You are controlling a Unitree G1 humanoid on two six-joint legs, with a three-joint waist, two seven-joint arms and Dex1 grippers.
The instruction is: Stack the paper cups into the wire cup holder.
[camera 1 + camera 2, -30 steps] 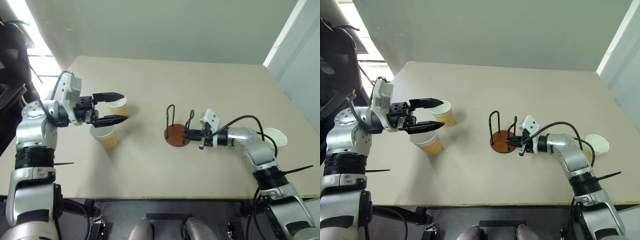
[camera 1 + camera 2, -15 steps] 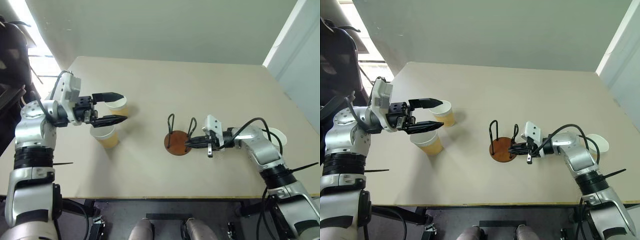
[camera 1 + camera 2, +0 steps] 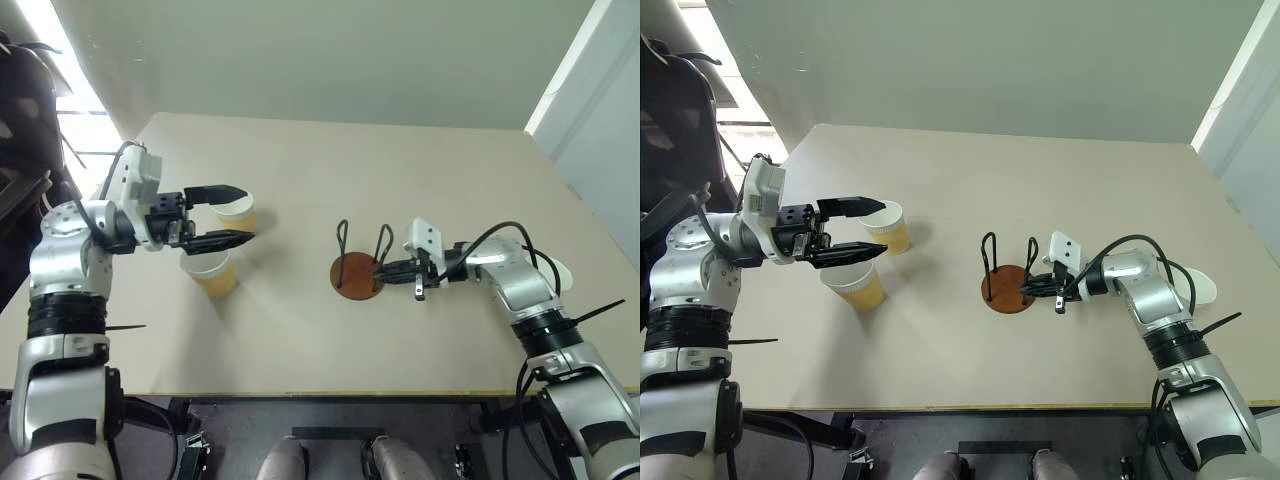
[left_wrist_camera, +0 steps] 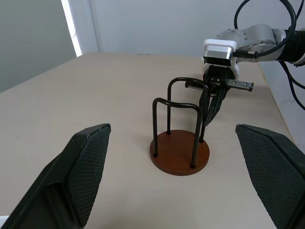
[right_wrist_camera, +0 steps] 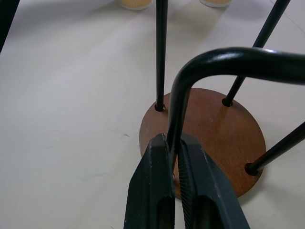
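The wire cup holder (image 3: pixel 357 276), a brown disc with two black wire loops, stands upright at mid-table. My right gripper (image 5: pixel 174 143) is shut on one leg of the loop nearest it, low by the disc (image 5: pixel 209 138). Two tan paper cups stand at the left, one (image 3: pixel 237 212) farther back and one (image 3: pixel 210 272) nearer. My left gripper (image 3: pixel 250 212) hangs open above them, pointing toward the holder (image 4: pixel 180 152), its fingers (image 4: pixel 88 167) wide apart with nothing between them. A third cup (image 3: pixel 1196 288) sits beyond my right forearm, near the table's right edge.
The beige table (image 3: pixel 400 170) runs back to a plain wall. A window lies past its left corner and a pale panel stands at the right. Bare tabletop separates the left cups from the holder.
My right gripper, still pinching the wire, has turned at the wrist and swivelled the holder a little on the spot. The left arm and the cups have not moved.
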